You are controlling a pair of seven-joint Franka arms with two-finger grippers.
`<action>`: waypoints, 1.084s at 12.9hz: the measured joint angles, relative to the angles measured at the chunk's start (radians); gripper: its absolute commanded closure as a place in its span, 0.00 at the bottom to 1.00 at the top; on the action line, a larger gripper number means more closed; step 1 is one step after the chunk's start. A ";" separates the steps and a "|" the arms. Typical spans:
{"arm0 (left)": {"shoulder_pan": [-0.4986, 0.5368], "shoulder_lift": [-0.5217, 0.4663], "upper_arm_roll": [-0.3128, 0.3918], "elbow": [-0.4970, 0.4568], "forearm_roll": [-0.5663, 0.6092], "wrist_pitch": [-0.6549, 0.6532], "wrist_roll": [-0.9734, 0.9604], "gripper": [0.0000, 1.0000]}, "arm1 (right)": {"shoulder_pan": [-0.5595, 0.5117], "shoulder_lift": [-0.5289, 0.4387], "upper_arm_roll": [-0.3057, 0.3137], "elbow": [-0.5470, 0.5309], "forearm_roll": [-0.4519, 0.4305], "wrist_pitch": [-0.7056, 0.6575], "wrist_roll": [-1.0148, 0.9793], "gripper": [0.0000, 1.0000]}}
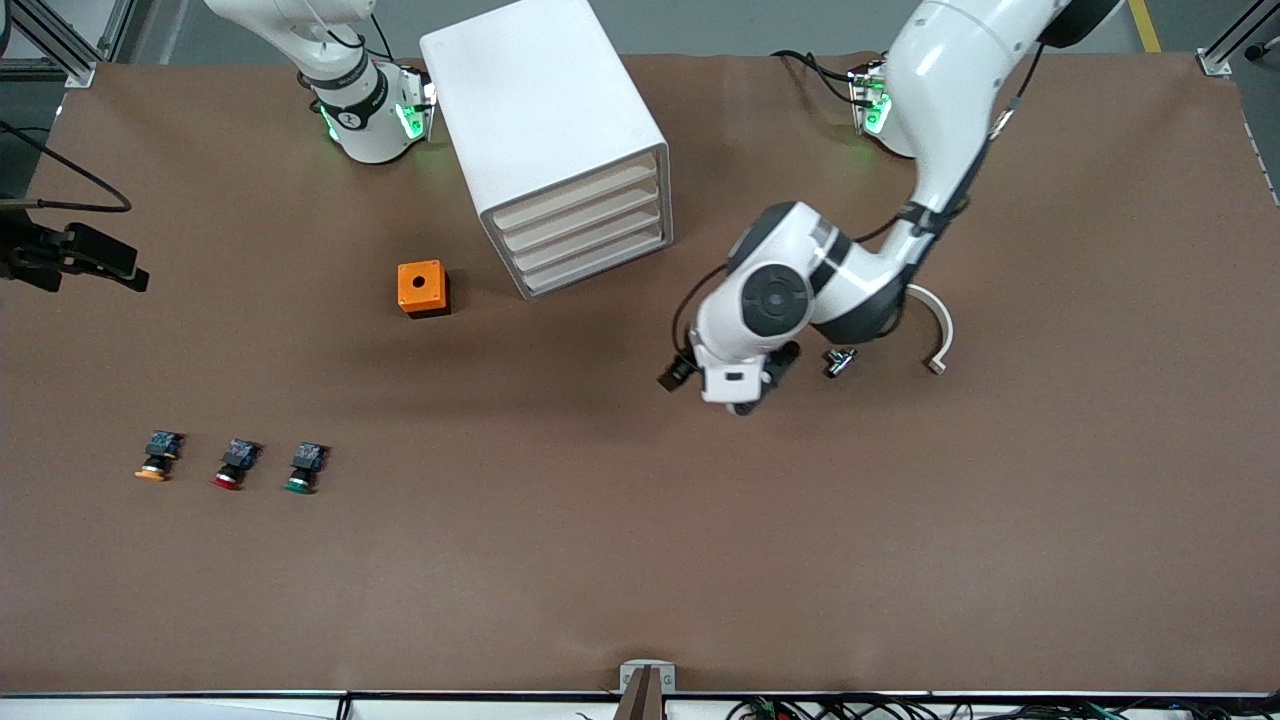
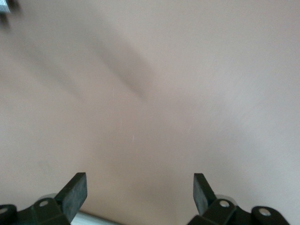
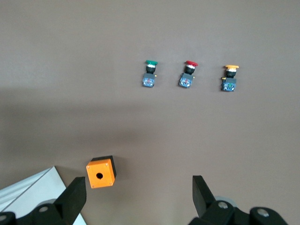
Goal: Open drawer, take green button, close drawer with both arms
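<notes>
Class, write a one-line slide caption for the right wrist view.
Open right gripper high over the table: green button, red-capped button, orange-capped button in a row, orange box beside the cabinet.

Front view: high, steep, facing the arm bases, whole table [image 1: 640, 560] covered. Left wrist view: close above bare tabletop past the left gripper [image 2: 139, 190]. Right wrist view: higher, past the right gripper [image 3: 139, 193], sharing the orange box [image 3: 100, 172] and buttons with the front view.

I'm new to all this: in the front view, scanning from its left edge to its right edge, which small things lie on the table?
Orange button → red button → green button → orange box → cabinet → small metal part → curved white piece.
</notes>
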 measured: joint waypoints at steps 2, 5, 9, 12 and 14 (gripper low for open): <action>0.069 -0.059 0.001 0.007 0.018 -0.034 0.063 0.00 | 0.000 -0.067 0.000 -0.098 0.003 0.059 0.005 0.00; 0.152 -0.143 0.002 0.008 0.117 -0.090 0.139 0.00 | 0.000 -0.107 0.000 -0.142 0.013 0.081 0.006 0.00; 0.223 -0.224 0.003 0.007 0.232 -0.196 0.332 0.00 | 0.000 -0.110 -0.001 -0.138 0.014 0.084 0.006 0.00; 0.297 -0.291 0.005 0.008 0.241 -0.255 0.560 0.00 | 0.000 -0.111 0.001 -0.135 0.013 0.084 0.005 0.00; 0.347 -0.343 0.005 0.008 0.241 -0.316 0.703 0.00 | 0.000 -0.113 0.001 -0.134 0.013 0.085 0.005 0.00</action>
